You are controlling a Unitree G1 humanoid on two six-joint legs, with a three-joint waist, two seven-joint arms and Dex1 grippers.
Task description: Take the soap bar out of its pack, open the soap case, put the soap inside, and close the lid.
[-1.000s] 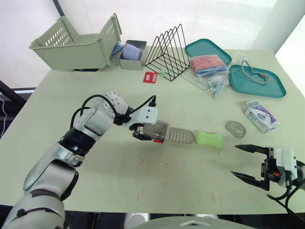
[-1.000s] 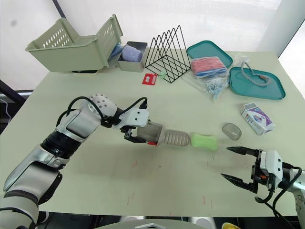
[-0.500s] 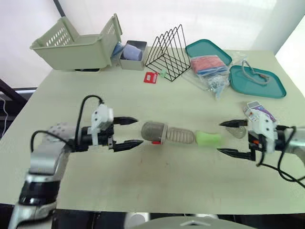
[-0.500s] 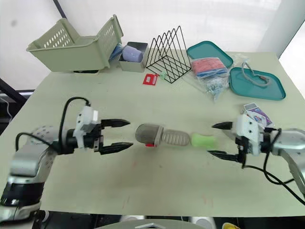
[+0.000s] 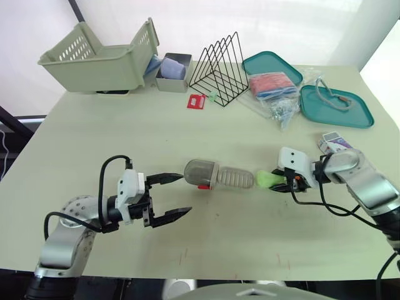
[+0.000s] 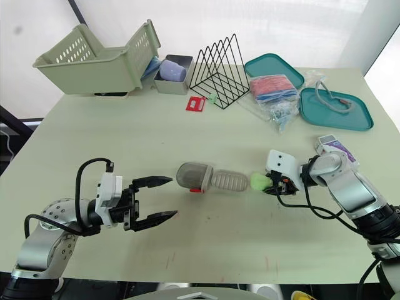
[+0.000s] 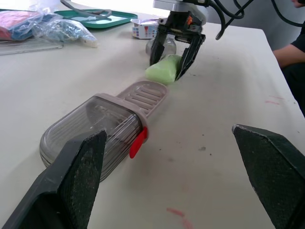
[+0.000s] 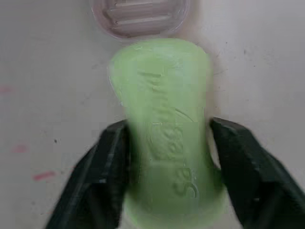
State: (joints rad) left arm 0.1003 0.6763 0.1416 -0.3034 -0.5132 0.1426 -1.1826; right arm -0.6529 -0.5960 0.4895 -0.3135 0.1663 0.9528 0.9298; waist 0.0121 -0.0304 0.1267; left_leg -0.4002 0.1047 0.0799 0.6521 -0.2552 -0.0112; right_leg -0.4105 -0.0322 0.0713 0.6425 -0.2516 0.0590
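The soap case lies open mid-table, its grey see-through lid [image 5: 201,172] joined end to end with the ribbed tray [image 5: 237,178]. The green soap bar [image 5: 267,180] lies on the table just right of the tray. My right gripper [image 5: 282,182] has one finger on each side of the bar, pressed against it; the right wrist view shows the soap bar [image 8: 164,138] between the black fingers [image 8: 112,162]. My left gripper [image 5: 185,194] hangs open near the table's front, left of the lid and apart from it. The purple-and-white soap pack [image 5: 337,142] lies at the right edge.
At the back stand a tilted green basket [image 5: 100,59], a grey box [image 5: 174,70], a black wire rack [image 5: 220,62] and two teal trays [image 5: 336,105], with bagged items [image 5: 275,87] between them. A red card [image 5: 196,101] lies before the rack.
My left gripper let go of the case lid, opened and drew back toward the front left. My right gripper came in from the front right and closed around the soap bar.
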